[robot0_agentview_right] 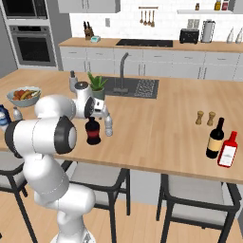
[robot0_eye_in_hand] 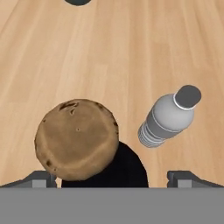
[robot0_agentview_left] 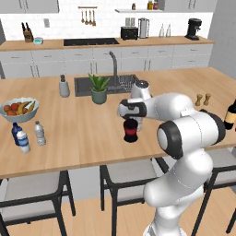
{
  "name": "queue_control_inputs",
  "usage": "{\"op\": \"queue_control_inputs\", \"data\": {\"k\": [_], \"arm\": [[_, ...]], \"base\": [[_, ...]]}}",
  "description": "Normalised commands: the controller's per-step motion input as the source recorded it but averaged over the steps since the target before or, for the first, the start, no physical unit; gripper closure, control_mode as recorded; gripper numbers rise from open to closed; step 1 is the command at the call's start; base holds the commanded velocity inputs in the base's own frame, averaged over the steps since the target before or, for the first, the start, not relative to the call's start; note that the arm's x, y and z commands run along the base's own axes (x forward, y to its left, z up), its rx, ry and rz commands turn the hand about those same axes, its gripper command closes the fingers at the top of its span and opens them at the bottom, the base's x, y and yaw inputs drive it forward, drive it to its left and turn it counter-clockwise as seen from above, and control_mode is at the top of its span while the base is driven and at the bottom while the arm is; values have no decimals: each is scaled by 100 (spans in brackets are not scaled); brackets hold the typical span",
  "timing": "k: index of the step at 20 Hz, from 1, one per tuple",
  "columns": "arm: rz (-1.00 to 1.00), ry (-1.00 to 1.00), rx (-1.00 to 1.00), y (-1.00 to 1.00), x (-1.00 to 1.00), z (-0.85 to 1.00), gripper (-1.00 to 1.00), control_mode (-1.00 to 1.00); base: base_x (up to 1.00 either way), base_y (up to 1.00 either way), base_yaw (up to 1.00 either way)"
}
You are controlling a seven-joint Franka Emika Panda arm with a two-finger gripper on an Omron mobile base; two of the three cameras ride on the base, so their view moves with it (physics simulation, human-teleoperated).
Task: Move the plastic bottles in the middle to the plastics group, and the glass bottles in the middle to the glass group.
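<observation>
The glass bottle (robot0_agentview_left: 131, 131), dark and wide with a red label, stands mid-counter. Its brown cork top (robot0_eye_in_hand: 77, 139) fills the lower left of the hand view. My gripper (robot0_eye_in_hand: 113, 179) hangs open just above it, one fingertip on either side. A clear plastic bottle (robot0_eye_in_hand: 168, 116) with a dark grey cap stands upright close beside the glass bottle (robot0_agentview_right: 93, 131), on its right (robot0_agentview_right: 108, 126). Another clear plastic bottle (robot0_agentview_left: 40, 133) stands at the far left by the plastics group: a dark blue bottle (robot0_agentview_left: 16, 131) and a white-capped pale bottle (robot0_agentview_left: 23, 141). The glass group's black wine bottle (robot0_agentview_right: 215, 138) is far right.
A red bottle (robot0_agentview_right: 228, 149) stands beside the wine bottle. A fruit bowl (robot0_agentview_left: 19, 109) sits behind the plastics group. A potted plant (robot0_agentview_left: 98, 89) and the sink (robot0_agentview_left: 83, 86) lie behind the gripper. Salt and pepper shakers (robot0_agentview_right: 205, 118) stand right of centre. Stools line the counter's near edge.
</observation>
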Motion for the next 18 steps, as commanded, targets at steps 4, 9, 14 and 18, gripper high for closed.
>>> {"op": "queue_control_inputs", "data": {"k": [4, 9, 14, 18], "arm": [[6, -10, 2, 0, 0, -3, -100, -100], [6, -10, 2, 0, 0, -4, -100, -100], [1, -6, 1, -1, 0, 0, -100, -100], [0, 0, 0, 0, 0, 0, 100, -100]], "base": [[0, 0, 0], [0, 0, 0], [0, 0, 0], [0, 0, 0]]}}
